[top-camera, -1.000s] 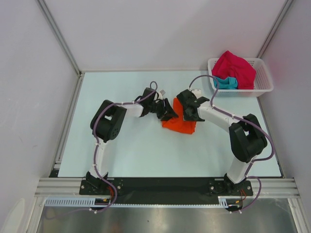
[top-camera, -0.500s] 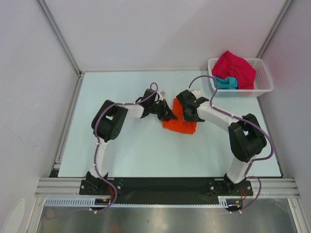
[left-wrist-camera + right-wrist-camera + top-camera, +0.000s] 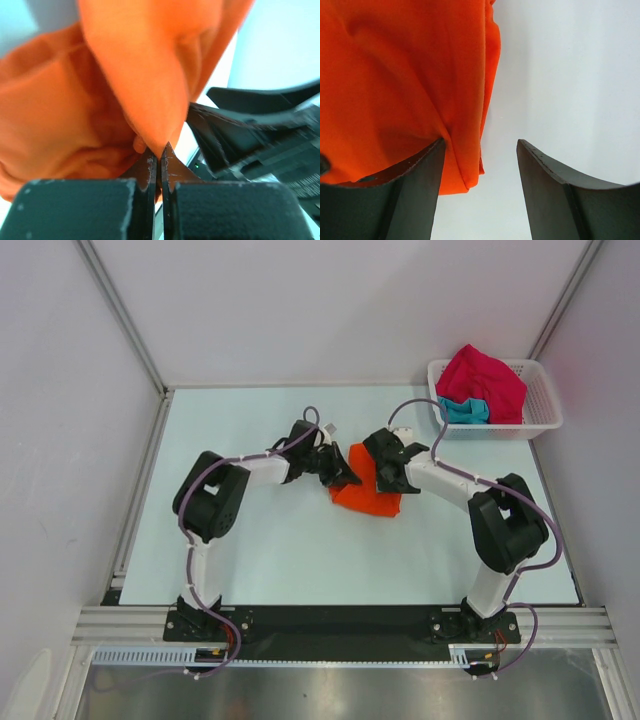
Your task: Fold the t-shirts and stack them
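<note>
We look down on a pale table (image 3: 260, 550) with two arms reaching inward from its near edge. A bright orange t-shirt (image 3: 368, 495) lies bunched near the middle of the table, a little toward the far edge, between the two arm tips.

The left jaws are pressed together on a raised fold of the orange t-shirt at its left side. In the left wrist view the cloth rises from the pinch in a peak, and more of the shirt is heaped to the left.

The right jaws stand wide apart at the shirt's right side and hold nothing. In the right wrist view one finger (image 3: 415, 185) touches the shirt's edge, while the other finger (image 3: 555, 190) is over bare table. The gap between them shows mostly bare table.

A white lattice basket (image 3: 548, 412) sits at the far right corner of the table. In it lie a crumpled crimson-pink t-shirt (image 3: 485, 380) and a teal t-shirt (image 3: 465, 410), which is tucked against the pink one at the basket's near left side.
</note>
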Motion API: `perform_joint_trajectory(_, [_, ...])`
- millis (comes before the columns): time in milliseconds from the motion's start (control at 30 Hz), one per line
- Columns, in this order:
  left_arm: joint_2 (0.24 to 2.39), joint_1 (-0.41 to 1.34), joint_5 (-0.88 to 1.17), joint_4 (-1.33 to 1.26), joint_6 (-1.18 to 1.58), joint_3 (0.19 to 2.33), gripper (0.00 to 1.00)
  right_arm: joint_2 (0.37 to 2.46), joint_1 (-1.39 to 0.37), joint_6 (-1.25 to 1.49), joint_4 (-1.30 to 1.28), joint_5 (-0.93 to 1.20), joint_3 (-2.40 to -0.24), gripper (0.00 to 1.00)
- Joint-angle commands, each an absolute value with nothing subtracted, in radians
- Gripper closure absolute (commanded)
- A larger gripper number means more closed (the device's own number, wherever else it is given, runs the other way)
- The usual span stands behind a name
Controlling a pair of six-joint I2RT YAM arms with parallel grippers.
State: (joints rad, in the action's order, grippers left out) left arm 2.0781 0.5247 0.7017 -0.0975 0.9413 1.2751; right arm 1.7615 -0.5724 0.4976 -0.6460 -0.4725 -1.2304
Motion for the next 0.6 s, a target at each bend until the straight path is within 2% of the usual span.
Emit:
perform_joint_trajectory(0, [1.951,0.537,0.687,-0.092,0.91,1.25,1.0,1.775,-0.571,0.509,-0.601,-0.463,-1.227,0.35])
perform_joint_trajectory(367, [1.809,0.583,0.647,-0.078,0.905,1.105,1.0,1.715,-0.578,0.517,-0.601,-0.46,-1.206,0.35])
perform_joint_trajectory(567, [1.801,0.594,0.635,-0.083,0.899,1.043,1.0,1.675,-0.594,0.522,-0.612,-0.466,-1.195,0.35])
